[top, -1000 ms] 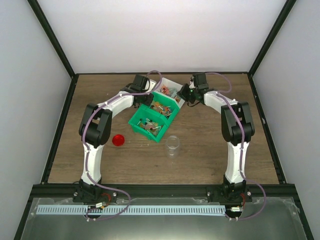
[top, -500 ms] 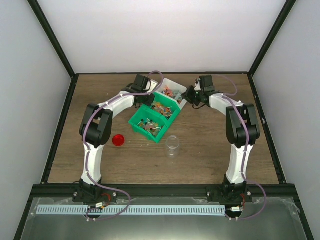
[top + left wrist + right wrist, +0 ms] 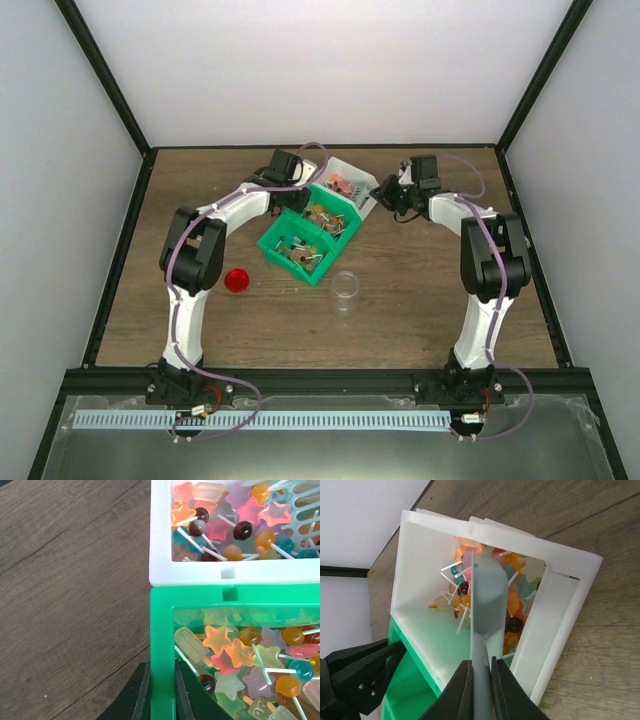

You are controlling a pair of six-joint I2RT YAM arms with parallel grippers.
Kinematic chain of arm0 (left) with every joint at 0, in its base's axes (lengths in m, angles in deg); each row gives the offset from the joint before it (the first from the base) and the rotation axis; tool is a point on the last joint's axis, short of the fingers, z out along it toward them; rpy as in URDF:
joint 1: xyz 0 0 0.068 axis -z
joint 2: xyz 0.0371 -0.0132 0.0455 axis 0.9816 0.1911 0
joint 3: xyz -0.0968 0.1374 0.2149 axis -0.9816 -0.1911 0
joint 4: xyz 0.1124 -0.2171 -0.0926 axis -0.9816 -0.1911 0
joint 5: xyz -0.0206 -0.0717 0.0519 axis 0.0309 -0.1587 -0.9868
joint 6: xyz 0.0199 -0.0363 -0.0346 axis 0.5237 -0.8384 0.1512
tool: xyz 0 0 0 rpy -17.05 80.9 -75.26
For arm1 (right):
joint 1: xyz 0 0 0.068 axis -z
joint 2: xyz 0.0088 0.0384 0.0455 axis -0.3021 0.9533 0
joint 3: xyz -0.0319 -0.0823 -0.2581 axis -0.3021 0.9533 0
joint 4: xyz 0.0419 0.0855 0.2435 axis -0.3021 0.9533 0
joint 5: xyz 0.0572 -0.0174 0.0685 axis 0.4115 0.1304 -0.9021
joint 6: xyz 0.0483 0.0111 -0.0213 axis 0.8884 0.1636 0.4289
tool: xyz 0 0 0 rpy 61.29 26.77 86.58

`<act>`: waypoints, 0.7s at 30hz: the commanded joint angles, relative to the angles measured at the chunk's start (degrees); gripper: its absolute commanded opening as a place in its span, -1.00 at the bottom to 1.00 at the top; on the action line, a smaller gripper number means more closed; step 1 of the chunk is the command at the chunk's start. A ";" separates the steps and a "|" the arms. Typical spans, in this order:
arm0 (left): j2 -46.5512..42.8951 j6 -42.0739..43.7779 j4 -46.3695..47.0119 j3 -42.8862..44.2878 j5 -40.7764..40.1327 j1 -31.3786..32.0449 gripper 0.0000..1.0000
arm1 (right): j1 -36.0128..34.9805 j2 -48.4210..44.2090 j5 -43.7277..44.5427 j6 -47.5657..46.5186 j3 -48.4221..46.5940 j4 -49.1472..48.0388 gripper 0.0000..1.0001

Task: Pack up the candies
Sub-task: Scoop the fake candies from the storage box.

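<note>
The candies (image 3: 235, 655) are small translucent stars, balls and bars on white sticks, in orange, pink, yellow and green. They fill a green bin (image 3: 162, 630) and the white bin (image 3: 160, 535) behind it. My left gripper (image 3: 162, 700) is shut on the green bin's side wall. My right gripper (image 3: 481, 690) is shut on the handle of a pale blue-green scoop (image 3: 487, 595), whose head is down among the candies (image 3: 512, 607) in the white bin (image 3: 415, 570). From above, the left gripper (image 3: 290, 195) and right gripper (image 3: 388, 195) flank the bins.
A second green bin (image 3: 292, 248) adjoins the first on the near side. A clear empty jar (image 3: 345, 290) stands in front of the bins, and its round red lid (image 3: 236, 280) lies to the left. Black frame posts edge the wooden table (image 3: 420, 300).
The right wrist has swung to the right, away from the bins, still shut on the scoop handle. The left arm and the bins have not moved.
</note>
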 commanded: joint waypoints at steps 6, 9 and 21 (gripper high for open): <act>3.89 0.35 -2.11 -1.45 -0.73 0.98 -0.92 | 2.94 -3.22 -14.64 1.08 7.01 -8.37 -0.99; 3.89 0.36 -2.12 -1.45 -0.90 0.97 -0.92 | 3.45 -3.09 -16.59 1.41 7.41 -9.79 -0.99; 3.88 0.32 -2.12 -1.53 -1.43 0.98 -0.92 | 4.13 -6.86 -15.48 1.53 7.80 -7.39 -0.99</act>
